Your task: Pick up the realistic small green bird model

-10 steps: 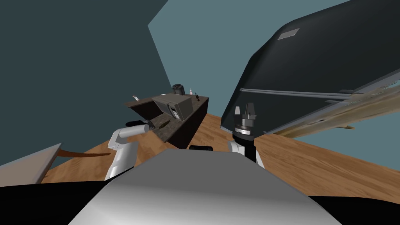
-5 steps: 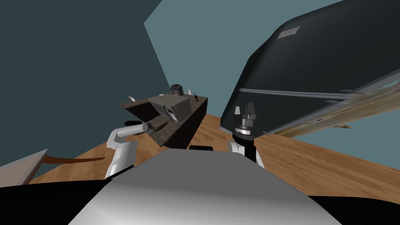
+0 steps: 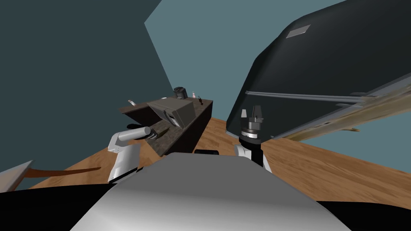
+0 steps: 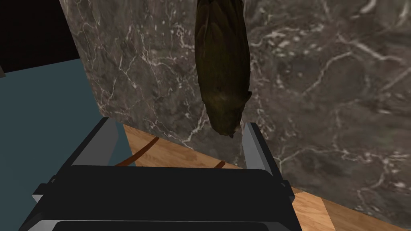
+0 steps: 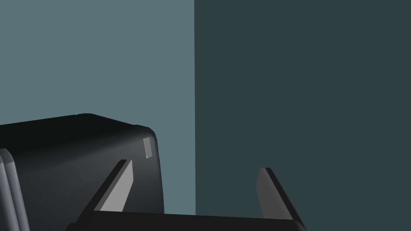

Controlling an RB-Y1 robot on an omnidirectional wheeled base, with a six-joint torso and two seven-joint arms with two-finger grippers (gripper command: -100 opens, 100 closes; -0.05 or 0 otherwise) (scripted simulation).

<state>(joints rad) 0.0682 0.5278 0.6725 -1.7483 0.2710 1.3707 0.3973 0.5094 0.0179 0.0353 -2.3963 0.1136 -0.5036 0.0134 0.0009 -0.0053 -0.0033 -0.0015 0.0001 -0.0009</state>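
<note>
One left arm (image 3: 125, 157): I am holding it bent at the elbow, with the upper part rising beside my chest and the forearm (image 3: 134, 132) lying roughly level, pointing forward and inward.
One left gripper (image 4: 176, 141): I am holding it at the near edge of the countertop (image 4: 329, 104), with the jaws standing wide apart and the fingers (image 4: 255, 146) slanting outward from the dark body.
One right arm (image 3: 252, 152): I am keeping it tucked close to my chest, forearm upright.
One right wrist (image 3: 249, 134): I am holding it straight.
One right gripper (image 3: 251, 111): I am pointing it upward, its two blades spread apart.
</note>
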